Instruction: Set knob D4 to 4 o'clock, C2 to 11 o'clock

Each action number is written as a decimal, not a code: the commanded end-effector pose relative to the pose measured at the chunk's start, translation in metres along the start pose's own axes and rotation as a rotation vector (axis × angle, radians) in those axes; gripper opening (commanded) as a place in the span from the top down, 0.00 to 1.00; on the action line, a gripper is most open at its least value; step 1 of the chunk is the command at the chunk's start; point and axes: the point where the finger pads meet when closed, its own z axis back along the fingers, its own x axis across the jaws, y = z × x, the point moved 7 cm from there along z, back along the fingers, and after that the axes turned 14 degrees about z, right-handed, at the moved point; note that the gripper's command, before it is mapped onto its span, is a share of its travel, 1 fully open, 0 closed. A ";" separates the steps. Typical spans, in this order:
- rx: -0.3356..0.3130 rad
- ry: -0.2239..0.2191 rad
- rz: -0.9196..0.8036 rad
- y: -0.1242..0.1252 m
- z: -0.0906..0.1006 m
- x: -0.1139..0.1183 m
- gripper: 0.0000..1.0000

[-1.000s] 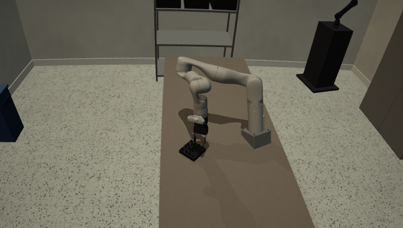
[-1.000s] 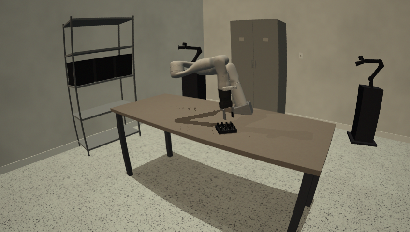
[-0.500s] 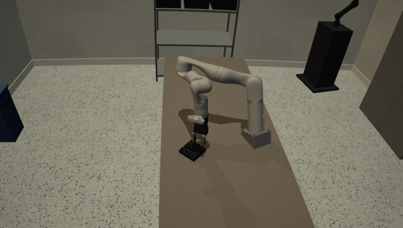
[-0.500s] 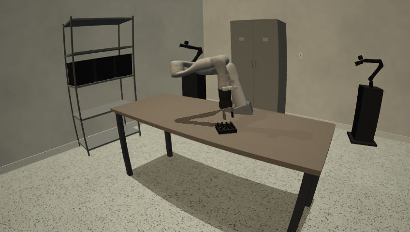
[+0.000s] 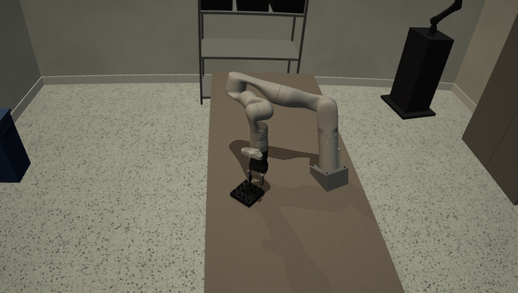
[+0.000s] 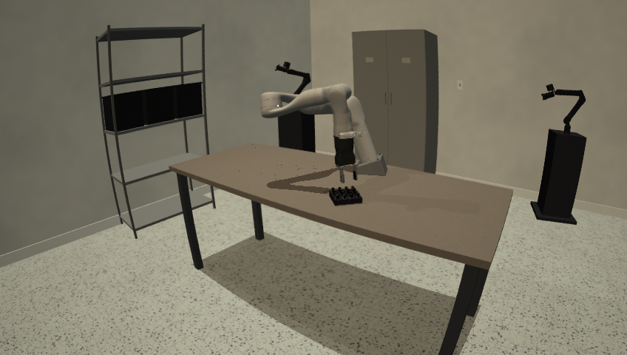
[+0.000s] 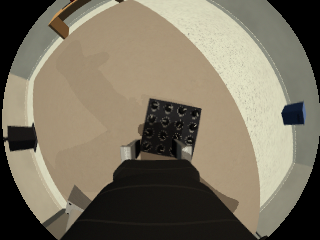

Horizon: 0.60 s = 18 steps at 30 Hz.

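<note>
The knob box [image 5: 245,193] is a small black square block with several knobs, standing on the brown table near its left edge. It also shows in the exterior view [image 6: 345,195] and in the wrist view [image 7: 171,127]. My gripper [image 5: 256,180] points straight down and hovers a short way above the box's edge nearest the arm, seen also in the exterior view [image 6: 347,177]. Its fingers stand wide open with nothing between them; in the wrist view [image 7: 158,151] the two fingertips frame the near row of knobs. The knob lines and printed names are too small to read.
The arm's base [image 5: 328,176] is bolted to the table to the right of the box. A metal shelf rack [image 5: 250,39] stands past the table's far end. A camera pillar [image 5: 418,72] and a cabinet [image 6: 392,98] stand off the table.
</note>
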 end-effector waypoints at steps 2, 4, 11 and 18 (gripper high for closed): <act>0.000 -0.006 -0.012 0.000 0.001 0.000 0.00; 0.000 -0.006 -0.012 0.000 0.001 0.000 0.00; -0.002 -0.013 -0.037 -0.001 0.001 0.000 0.00; -0.003 -0.016 -0.048 -0.001 0.001 0.001 0.00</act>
